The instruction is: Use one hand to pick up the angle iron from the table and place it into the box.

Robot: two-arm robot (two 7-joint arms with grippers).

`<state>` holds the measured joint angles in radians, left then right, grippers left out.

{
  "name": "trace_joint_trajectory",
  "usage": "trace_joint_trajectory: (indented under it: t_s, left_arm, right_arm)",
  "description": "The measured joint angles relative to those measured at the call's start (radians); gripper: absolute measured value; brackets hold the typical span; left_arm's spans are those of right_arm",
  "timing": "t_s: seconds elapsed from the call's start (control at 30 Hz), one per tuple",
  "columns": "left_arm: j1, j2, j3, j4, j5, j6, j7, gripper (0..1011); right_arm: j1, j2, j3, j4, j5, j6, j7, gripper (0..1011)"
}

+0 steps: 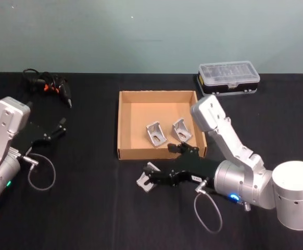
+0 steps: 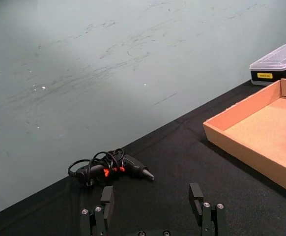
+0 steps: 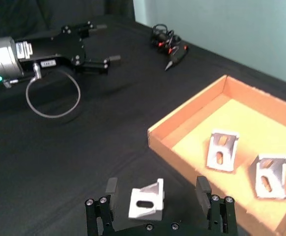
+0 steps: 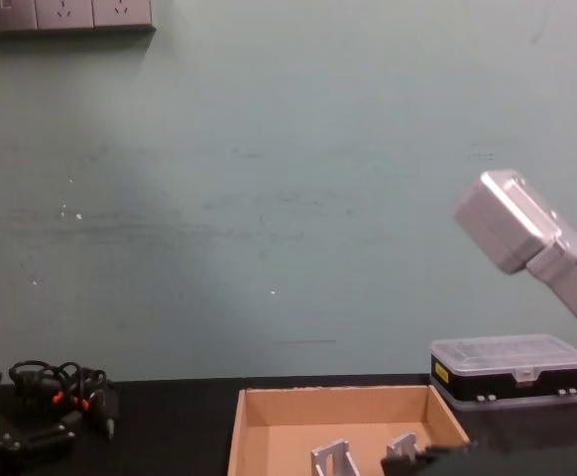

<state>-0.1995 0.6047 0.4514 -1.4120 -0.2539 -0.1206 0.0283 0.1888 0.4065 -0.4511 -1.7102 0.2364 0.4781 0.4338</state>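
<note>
On the black table (image 1: 89, 208), the angle iron (image 3: 145, 201) lies just before the box (image 1: 156, 153), between our right gripper's (image 3: 157, 191) spread fingers — we fear closing off-centre could tip it loose (left gripper (image 1: 60, 127) idles open, far left).

There are three silver-grey slotted metal angle irons (image 3: 221, 150), one wide shallow tan cardboard box (image 1: 156, 94), one clear-lidded black plastic case (image 1: 228, 77), one black corded tool with orange marks (image 1: 55, 86), one matte black table (image 1: 89, 208), and two black clawed grippers: the left gripper (image 1: 62, 127) and the right gripper (image 1: 149, 176)
</note>
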Motion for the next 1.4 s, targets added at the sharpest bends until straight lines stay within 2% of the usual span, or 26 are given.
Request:
trace_joint_trajectory:
  t_s: [0.47, 1.23, 1.4]
  left_arm:
    - [0.000, 0.000, 0.000, 0.000, 0.000, 0.000, 0.000, 1000]
    - [0.000, 0.000, 0.000, 0.000, 0.000, 0.000, 0.000, 1000]
    - [0.000, 0.000, 0.000, 0.000, 0.000, 0.000, 0.000, 1000]
  right_arm:
    - [0.021, -0.009, -0.022, 0.070, 0.041, 0.016, -0.012, 1000]
    - [0.060, -0.027, -0.061, 0.138, 0.065, 0.016, -0.022, 1002]
    - [0.060, -0.027, -0.066, 0.141, 0.068, 0.014, -0.025, 906]
